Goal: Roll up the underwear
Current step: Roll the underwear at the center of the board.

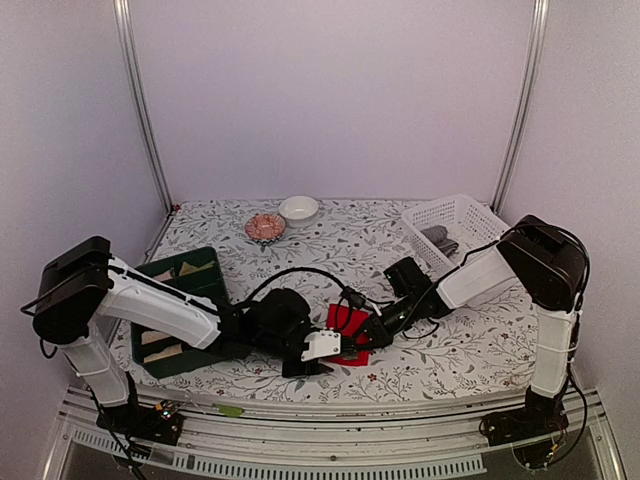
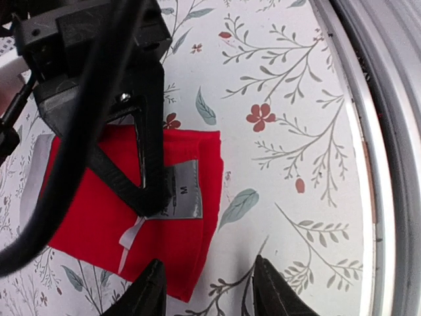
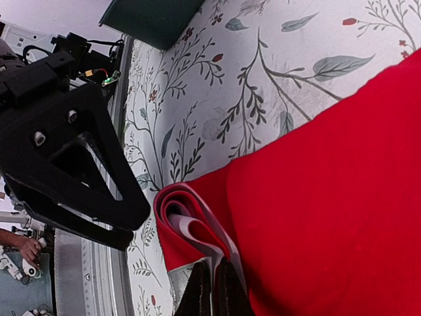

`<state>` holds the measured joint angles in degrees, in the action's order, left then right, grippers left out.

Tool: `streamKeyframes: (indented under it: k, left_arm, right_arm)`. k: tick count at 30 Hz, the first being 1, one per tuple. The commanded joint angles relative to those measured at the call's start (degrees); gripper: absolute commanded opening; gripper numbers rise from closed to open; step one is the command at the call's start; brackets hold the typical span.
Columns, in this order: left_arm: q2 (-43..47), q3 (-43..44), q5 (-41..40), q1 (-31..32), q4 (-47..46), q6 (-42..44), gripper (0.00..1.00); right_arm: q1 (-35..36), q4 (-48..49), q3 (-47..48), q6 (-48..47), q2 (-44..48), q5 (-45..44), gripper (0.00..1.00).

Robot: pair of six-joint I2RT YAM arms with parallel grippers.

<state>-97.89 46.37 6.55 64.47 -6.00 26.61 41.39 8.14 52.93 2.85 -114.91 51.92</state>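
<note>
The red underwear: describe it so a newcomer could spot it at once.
On the floral-print table, look near the front edge, between the dark green bin and the white plastic basket. The bright red cloth underwear lies folded there, the only red cloth, bearing a grey tag marked M.

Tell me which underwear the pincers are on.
The red underwear, on the table; right pincer shut on its folded edge. Tan ones lie in the green bin, grey ones in the white basket.
</note>
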Motion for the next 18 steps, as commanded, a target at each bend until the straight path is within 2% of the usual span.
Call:
streamKeyframes:
  k: [1,8,10,12,15,18]
  left_arm:
    - [-3.79,3.19,-2.58,1.09,-4.20,4.21,0.45]
    - [-10.23,6.51,-4.55,1.68,-2.95,8.67,0.44]
    - [-11.85,7.44,-4.89,1.95,-0.57,10.03,0.36]
    - [-12.91,8.05,-5.24,1.96,1.99,10.27,0.22]
    - [-14.17,10.44,-4.80,1.85,8.88,9.71,0.09]
    - [-14.19,12.99,-1.71,1.72,15.63,7.82,0.02]
  right_arm:
    - [0.03,-3.99,0.13,-0.13,-3.07,-2.01,0.00]
    - [0.02,-4.53,0.36,-0.09,-3.80,-1.67,0.00]
    - [-0.03,-4.61,0.50,-0.04,-3.92,-1.65,0.00]
    - [-0.04,-4.67,0.63,-0.08,-3.52,-1.77,0.00]
    - [-0.53,-3.67,0.24,0.04,-1.42,-4.14,0.00]
    - [-2.25,1.43,-2.73,2.50,3.21,-7.12,0.12]
